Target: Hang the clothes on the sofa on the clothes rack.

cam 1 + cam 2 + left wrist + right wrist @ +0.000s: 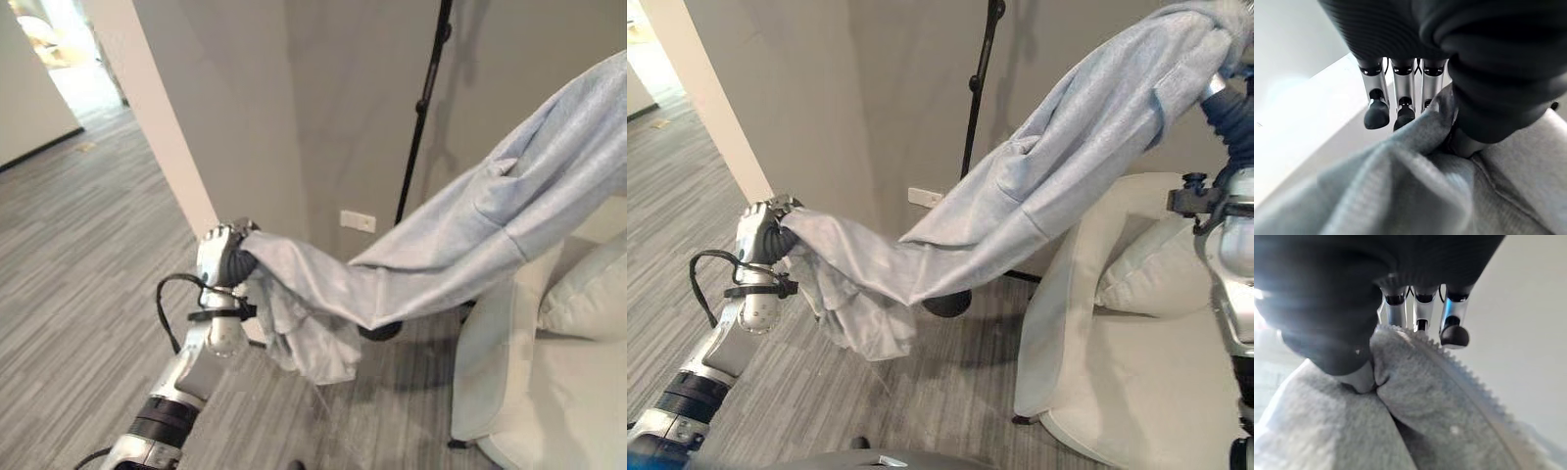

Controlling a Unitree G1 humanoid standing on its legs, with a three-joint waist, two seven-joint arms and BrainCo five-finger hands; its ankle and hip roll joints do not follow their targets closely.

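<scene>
A light blue-grey sweatshirt [1048, 186] with a zip edge hangs stretched in the air between my two hands. My left hand [221, 257] grips one end at the lower left, thumb and fingers [1400, 105] pinching the cloth, and a loose fold dangles below it. My right hand [1332, 340] is raised at the upper right and is shut on the other end of the sweatshirt [1415, 401], by the zip. The black pole of the clothes rack [978, 93] stands behind the garment against the grey wall, its round base [948, 304] on the floor.
A pale sofa [1117, 392] with a cushion [1146, 269] stands at the lower right. A white pillar [162, 127] rises behind my left hand. Grey striped carpet [69, 284] stretches to the left towards a bright corridor. A wall socket [358, 220] sits low on the wall.
</scene>
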